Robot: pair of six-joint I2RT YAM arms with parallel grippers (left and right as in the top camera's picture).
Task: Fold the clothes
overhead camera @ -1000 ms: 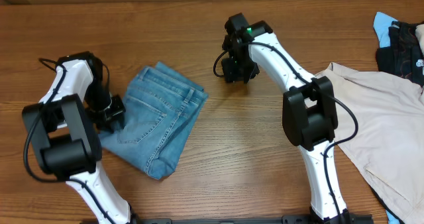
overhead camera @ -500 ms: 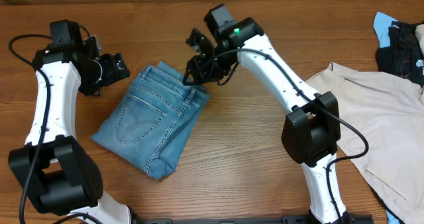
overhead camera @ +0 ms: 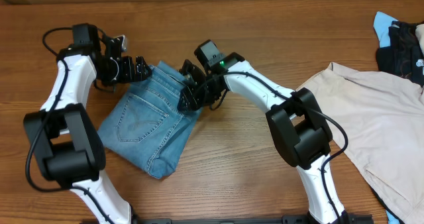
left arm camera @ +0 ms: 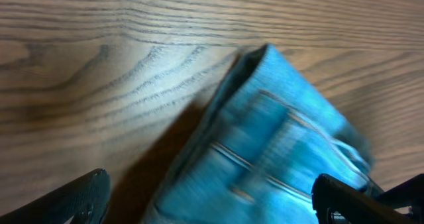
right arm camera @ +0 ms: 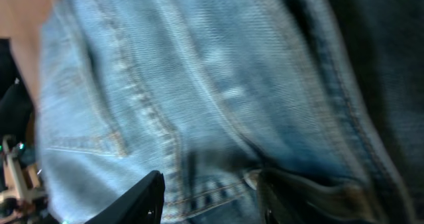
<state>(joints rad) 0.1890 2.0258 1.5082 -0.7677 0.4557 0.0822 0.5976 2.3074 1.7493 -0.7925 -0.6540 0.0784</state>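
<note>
The clothes are light blue denim jeans (overhead camera: 149,121), folded into a slanted rectangle left of the table's middle. My left gripper (overhead camera: 138,69) hovers at their upper left corner, jaws wide open. In the left wrist view the folded corner (left arm camera: 278,144) lies between the two fingertips (left arm camera: 86,197) without touching them. My right gripper (overhead camera: 187,97) is low over the jeans' upper right edge. Denim (right arm camera: 199,85) with seams and stitching fills the right wrist view. That gripper (right arm camera: 212,197) has its jaws apart over a seam, and nothing looks pinched.
A beige garment (overhead camera: 384,131) is spread over the table's right side. Dark and blue clothes (overhead camera: 401,42) are heaped at the back right corner. Bare wood (overhead camera: 218,164) surrounds the jeans. The two grippers are close together over the jeans' top edge.
My left gripper opened, left the jeans' left side and swung up to their upper left corner. The right arm came back and to the left from beyond the jeans onto their upper right edge.
</note>
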